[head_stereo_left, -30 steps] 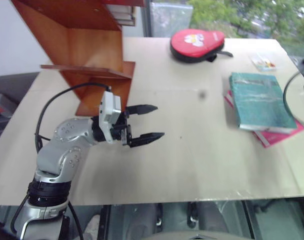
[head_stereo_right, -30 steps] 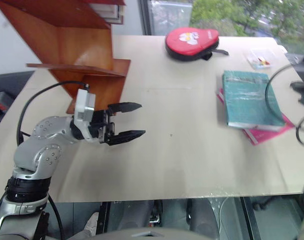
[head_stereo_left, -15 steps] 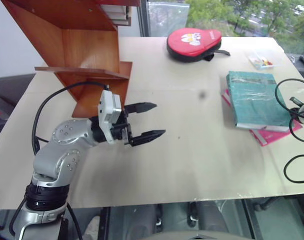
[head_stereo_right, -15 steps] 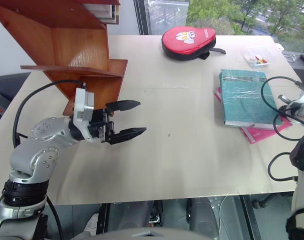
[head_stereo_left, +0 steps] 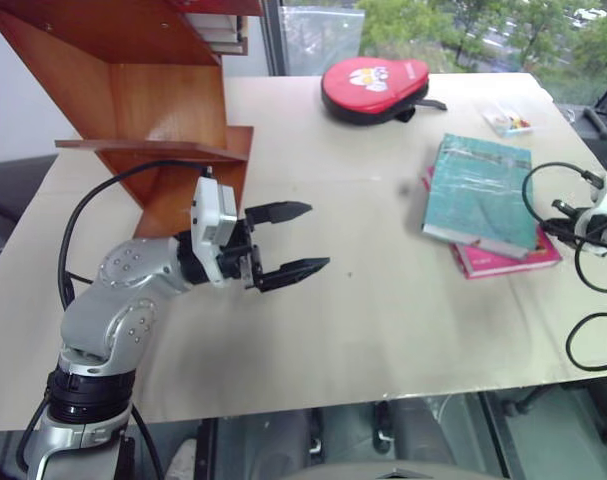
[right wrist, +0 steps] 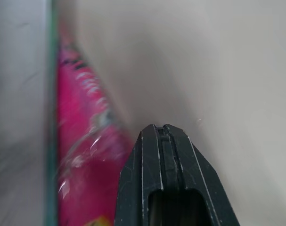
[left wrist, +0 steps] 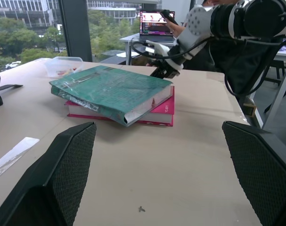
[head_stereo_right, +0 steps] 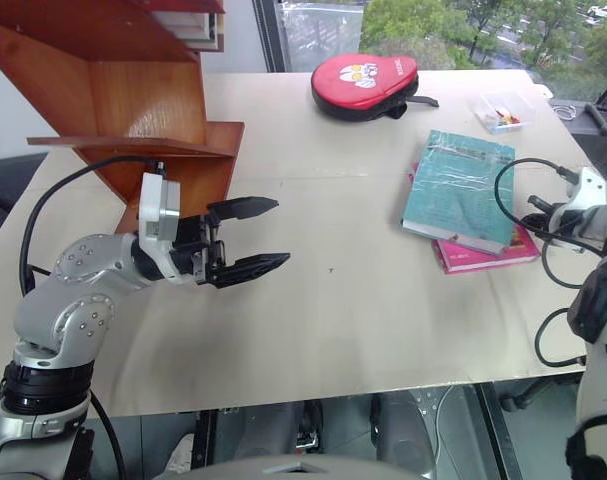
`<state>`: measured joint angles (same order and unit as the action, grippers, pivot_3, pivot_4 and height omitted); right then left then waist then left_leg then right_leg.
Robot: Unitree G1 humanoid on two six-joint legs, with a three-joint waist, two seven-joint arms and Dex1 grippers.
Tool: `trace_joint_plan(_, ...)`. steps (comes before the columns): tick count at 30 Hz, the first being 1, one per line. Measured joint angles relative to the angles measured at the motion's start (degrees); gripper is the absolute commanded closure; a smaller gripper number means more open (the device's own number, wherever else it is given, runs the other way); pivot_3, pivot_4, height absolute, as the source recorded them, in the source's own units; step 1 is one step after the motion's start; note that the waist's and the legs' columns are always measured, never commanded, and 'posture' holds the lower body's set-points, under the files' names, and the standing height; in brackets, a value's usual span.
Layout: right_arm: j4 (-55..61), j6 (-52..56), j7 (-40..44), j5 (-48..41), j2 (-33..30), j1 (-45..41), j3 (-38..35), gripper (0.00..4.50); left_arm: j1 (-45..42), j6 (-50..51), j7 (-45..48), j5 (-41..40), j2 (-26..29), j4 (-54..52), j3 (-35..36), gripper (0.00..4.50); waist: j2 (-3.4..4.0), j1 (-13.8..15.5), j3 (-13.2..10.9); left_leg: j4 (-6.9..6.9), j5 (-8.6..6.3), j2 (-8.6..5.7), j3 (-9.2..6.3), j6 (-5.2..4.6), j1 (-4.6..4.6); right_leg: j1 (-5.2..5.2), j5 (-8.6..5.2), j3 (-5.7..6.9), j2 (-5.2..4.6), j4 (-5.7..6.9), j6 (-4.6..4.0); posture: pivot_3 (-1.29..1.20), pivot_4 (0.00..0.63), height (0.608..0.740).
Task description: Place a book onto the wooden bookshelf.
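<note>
The teal book lies askew on a pink book at the table's right side. My right gripper is shut and low at the right edge of this stack, its tips against the pink book. I cannot tell whether it touches the teal book. From the left wrist view the teal book overhangs the pink one. My left gripper hovers open and empty over the table's left half, pointing toward the books. The wooden bookshelf stands at the far left, just behind the left arm.
A red paddle case lies at the table's far middle. A small clear box sits at the far right. Black cables loop off the right arm by the table's right edge. A laptop stands beyond the table.
My right gripper has come down from the right to the stack's edge. The teal book has swung leftward and now sits crooked on the pink one. The left gripper held still.
</note>
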<state>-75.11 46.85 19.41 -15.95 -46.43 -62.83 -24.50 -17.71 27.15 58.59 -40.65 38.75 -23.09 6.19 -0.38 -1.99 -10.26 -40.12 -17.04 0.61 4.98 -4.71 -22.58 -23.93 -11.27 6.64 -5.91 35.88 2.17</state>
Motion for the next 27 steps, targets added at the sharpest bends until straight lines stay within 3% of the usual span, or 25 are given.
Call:
trace_joint_plan(8,-0.2,-9.0,-4.7,-2.2,5.3,0.5,-4.5,4.46,0.0,0.1,-0.3,-0.1,0.1,0.0,0.0,0.0,-0.02,-0.4,0.0,0.0,0.01,0.0,0.07,0.01,0.07,0.02,0.0,-0.07,0.02,0.01,0.01,0.0,0.15,0.74)
trace_joint_plan(20,2.3,-6.2,20.7,1.2,10.9,0.4,5.2,4.46,4.8,0.6,-0.4,-1.0,2.1,-1.2,2.9,0.0,0.0,-0.5,0.0,0.0,0.01,0.16,0.19,0.04,0.19,0.0,0.01,-0.27,0.12,0.07,-0.02,0.0,0.15,0.74)
trace_joint_plan(27,5.1,-3.4,27.3,1.6,14.6,0.4,8.0,4.46,9.2,-0.2,6.7,-4.8,5.3,-1.2,8.2,0.0,0.04,-0.5,0.0,0.0,0.01,0.16,0.16,0.05,0.17,-0.02,0.01,-0.22,0.11,0.07,-0.03,0.0,0.15,0.74)
